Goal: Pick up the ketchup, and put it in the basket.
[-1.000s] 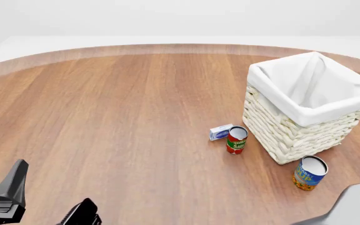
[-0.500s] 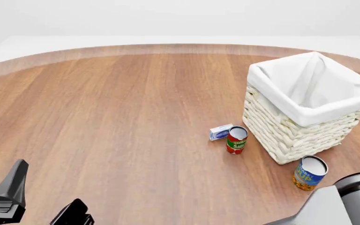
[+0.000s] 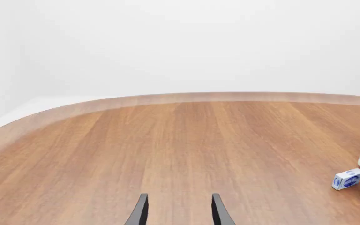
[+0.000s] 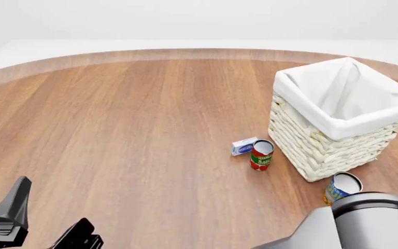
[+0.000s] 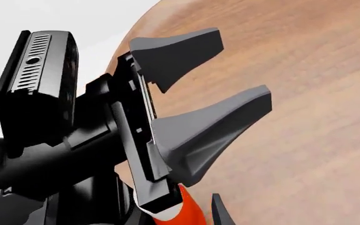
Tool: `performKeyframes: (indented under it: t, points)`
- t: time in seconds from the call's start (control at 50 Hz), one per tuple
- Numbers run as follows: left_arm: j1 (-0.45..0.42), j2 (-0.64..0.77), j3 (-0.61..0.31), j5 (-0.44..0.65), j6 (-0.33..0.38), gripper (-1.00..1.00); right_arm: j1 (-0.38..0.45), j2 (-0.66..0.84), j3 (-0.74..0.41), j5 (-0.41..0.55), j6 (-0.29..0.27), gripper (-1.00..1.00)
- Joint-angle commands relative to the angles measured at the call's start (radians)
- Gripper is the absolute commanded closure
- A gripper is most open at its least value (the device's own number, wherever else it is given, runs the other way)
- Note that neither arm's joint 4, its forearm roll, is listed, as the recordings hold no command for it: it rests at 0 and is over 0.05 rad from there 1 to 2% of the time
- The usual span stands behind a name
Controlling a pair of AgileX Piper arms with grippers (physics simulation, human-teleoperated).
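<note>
Wood table (image 4: 151, 119) held the basket (image 4: 323, 148) out front; only the right wrist cam caught the ketchup (image 5: 178, 213), beside the left tool (image 5: 230, 77), spread open; right tool's state, can't tell.

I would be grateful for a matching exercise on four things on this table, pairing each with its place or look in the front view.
Things:
1. basket
2. red can
3. blue can
4. small box

Descriptions:
A. lies just left of the red can
B. stands closest to the arms' side, by the basket's near corner
C. is lined with white cloth
D. has a green band and stands between the small box and the basket

Pairs: 1-C, 2-D, 3-B, 4-A
</note>
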Motion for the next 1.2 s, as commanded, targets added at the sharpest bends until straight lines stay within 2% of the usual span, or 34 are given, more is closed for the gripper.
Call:
performKeyframes:
  t: [0.02, 0.18, 0.2, 1.2]
  points:
    - [0.0, 0.0, 0.0, 0.0, 0.0, -1.0, -0.007, 0.033, -0.019, 0.005, 0.0, -1.0]
    - [0.0, 0.0, 0.0, 0.0, 0.0, -1.0, -0.005, 0.035, -0.02, 0.004, -0.003, -1.0]
    - [0.0, 0.0, 0.0, 0.0, 0.0, -1.0, -0.007, 0.033, -0.015, 0.0, -0.003, 1.0]
    - [0.0, 0.0, 0.0, 0.0, 0.0, -1.0, -0.025, -0.078, 0.065, -0.029, 0.018, 1.0]
